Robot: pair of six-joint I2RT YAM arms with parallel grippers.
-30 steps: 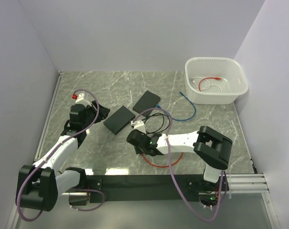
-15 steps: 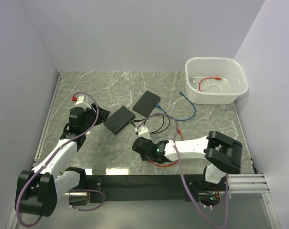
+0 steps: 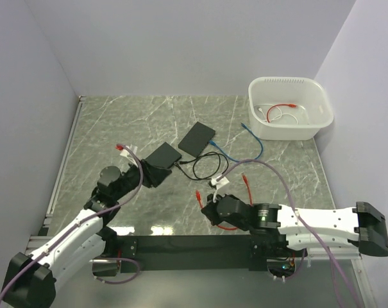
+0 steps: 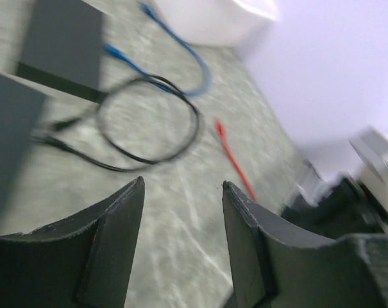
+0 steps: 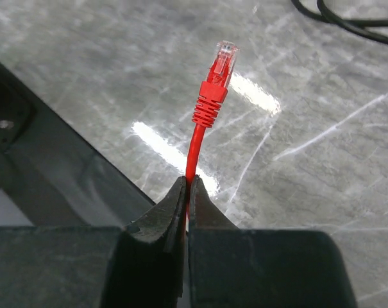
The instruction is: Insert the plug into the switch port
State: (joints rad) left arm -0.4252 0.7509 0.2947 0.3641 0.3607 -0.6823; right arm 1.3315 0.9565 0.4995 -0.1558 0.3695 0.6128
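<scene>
Top view: on the marbled surface [image 3: 117,122], the red plug [image 3: 198,194] sits near six o'clock, a looped black cable [image 3: 203,165] at its twelve, the flat black switch [image 3: 163,158] at its ten. Left wrist: the left claw [image 4: 181,192] is spread wide and empty. Right wrist: the right claw [image 5: 186,186] pinches the red cable [image 5: 195,144].

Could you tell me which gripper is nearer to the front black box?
Left. The left gripper is beside the front black box, at its left end; the right gripper, shut on the red cable, is well apart.
</scene>
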